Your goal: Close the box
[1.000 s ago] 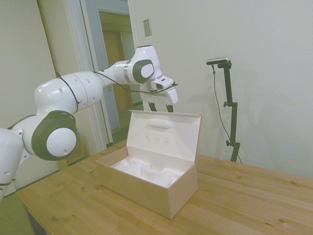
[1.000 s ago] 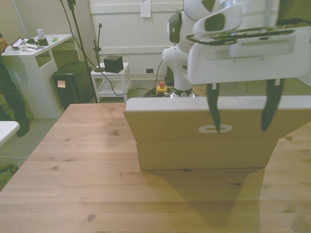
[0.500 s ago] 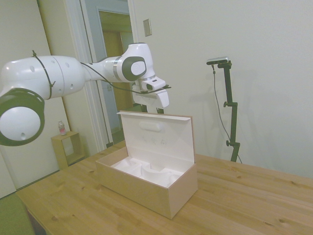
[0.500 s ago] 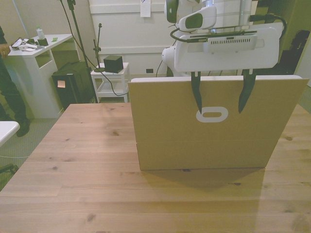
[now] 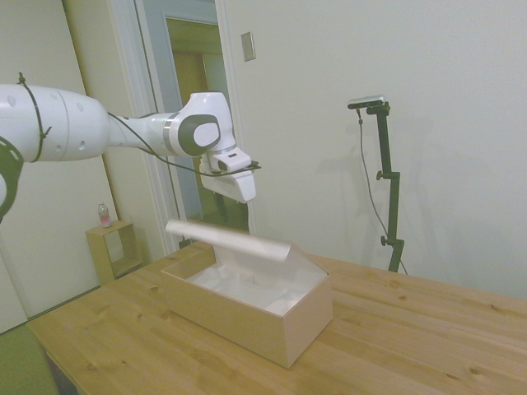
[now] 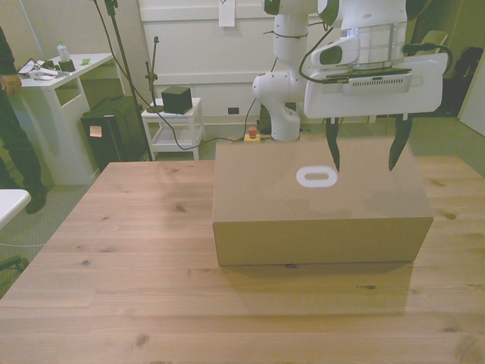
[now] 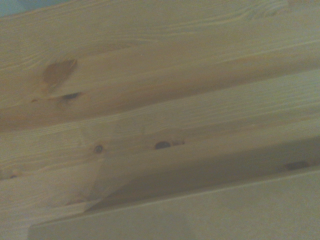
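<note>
Setting: robotics lab in a plain office-type room. Evidence: white robot arm (image 6: 284, 91) mounted behind a wooden table (image 6: 114, 288); red emergency-stop button (image 6: 252, 133) beside the robot's base; loose cables along the wall; white desk (image 6: 53, 95) with clutter; small white trolley (image 6: 173, 125) carrying a black cube (image 6: 176, 98); bare walls, open doorway (image 5: 193, 107).

The side camera stands off one table (image 5: 428, 329) corner, looking across at mid distance toward a doorway at 10 o'clock. The front camera faces the robot's base from across the table. Both share the box (image 5: 247, 309) (image 6: 318, 220). The wrist camera looks down, close, on blurred planks.
</note>
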Controlling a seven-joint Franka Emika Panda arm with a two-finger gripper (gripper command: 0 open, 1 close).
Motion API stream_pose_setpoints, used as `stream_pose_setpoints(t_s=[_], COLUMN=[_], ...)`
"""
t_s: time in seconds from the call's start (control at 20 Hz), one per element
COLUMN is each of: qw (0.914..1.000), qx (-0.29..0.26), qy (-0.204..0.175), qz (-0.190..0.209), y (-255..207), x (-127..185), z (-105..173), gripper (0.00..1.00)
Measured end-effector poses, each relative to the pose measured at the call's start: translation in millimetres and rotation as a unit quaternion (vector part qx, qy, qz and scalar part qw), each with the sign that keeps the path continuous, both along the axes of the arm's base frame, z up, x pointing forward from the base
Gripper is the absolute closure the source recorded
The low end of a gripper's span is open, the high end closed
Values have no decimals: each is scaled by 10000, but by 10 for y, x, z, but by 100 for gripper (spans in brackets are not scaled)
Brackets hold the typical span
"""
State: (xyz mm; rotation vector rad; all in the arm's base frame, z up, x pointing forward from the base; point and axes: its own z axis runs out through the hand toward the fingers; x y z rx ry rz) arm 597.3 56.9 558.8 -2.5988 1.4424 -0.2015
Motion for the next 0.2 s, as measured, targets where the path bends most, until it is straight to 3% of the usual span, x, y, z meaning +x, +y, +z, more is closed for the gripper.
stream_pose_setpoints(t_s=[0.2], qw=[10000], qx=[0], qy=[-60], qz=[5], y=[239], x=[-607], z=[80], gripper=[0])
